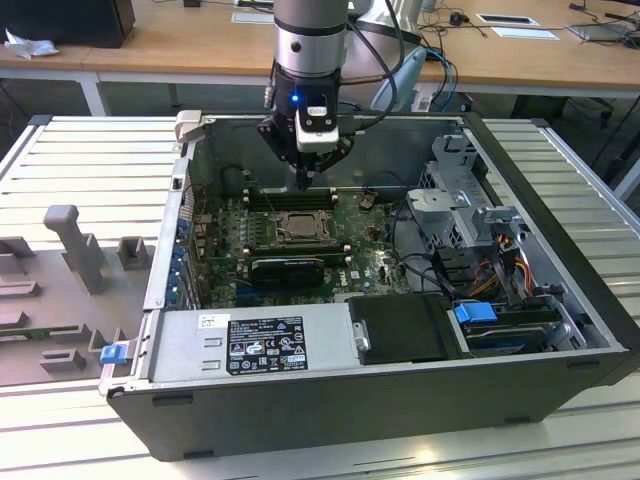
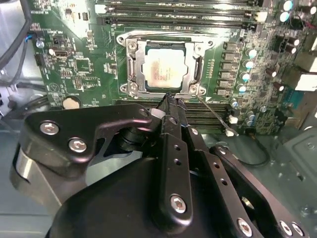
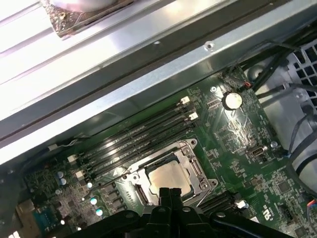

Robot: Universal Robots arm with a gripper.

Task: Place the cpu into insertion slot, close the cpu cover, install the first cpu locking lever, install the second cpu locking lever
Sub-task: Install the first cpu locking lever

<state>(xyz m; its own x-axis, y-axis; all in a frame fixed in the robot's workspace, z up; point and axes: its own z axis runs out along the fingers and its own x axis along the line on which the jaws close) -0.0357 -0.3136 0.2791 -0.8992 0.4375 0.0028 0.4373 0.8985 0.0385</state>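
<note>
Pale silver-grey top w/ faint warm tint on cpu; cpu cover dull silver metal, insertion slot rim black, motherboard green w/ fine pale trace pattern, memory slots black w/ white end clips. Matte black tool w/ silver screw heads; arm silver-grey w/ black band & small blue light. Case dark grey-black outside, bare silver inside; psu light grey w/ black-and-white label, blue tabs, counter silver-white in ribbed stripes, fixture plain grey.
</note>
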